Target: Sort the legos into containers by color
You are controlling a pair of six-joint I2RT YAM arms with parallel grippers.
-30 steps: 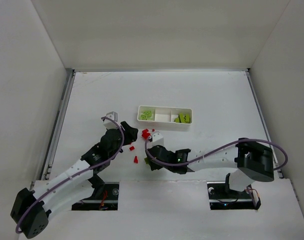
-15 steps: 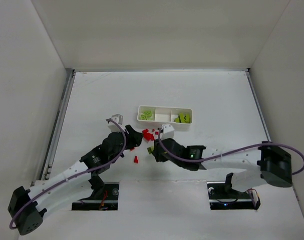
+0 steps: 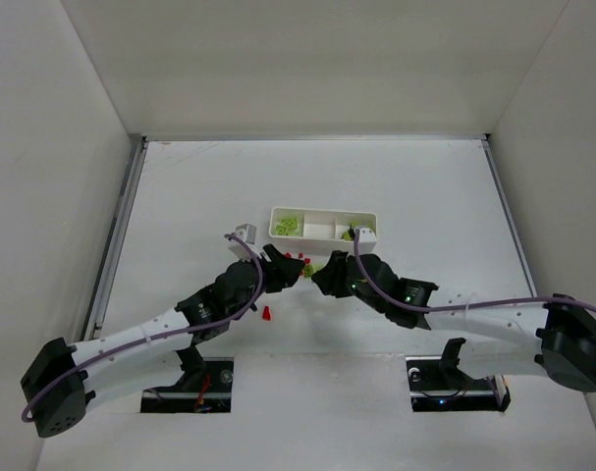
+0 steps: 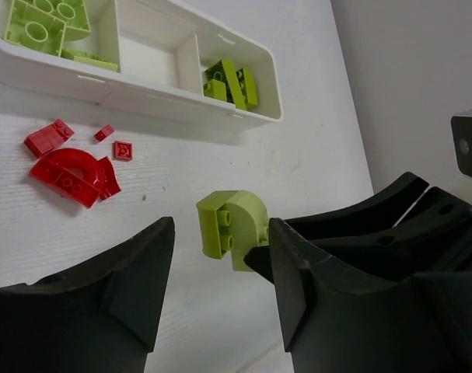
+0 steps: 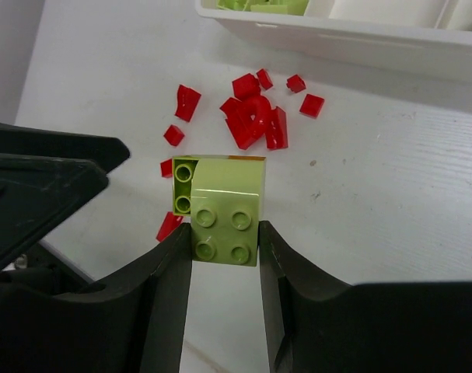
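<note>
Now the right claw [image 5: 224, 233] pinches a lime brick [image 5: 220, 198] above the table [image 5: 391, 194].
Its fingers [image 5: 169, 280] clamp the brick's side faces over the loose red pieces [image 5: 251, 116]; the left claw [image 4: 220, 241] hangs spread and empty just beside. Best, I judge: hand it over to the open left claw, then release only once the left claw has closed on it.

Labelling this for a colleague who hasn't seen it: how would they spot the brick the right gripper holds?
Start at the long white tray; just in front of it lie scattered red legos. Beside them, pinched in the right gripper, is the lime brick: the only green piece outside the tray.
</note>
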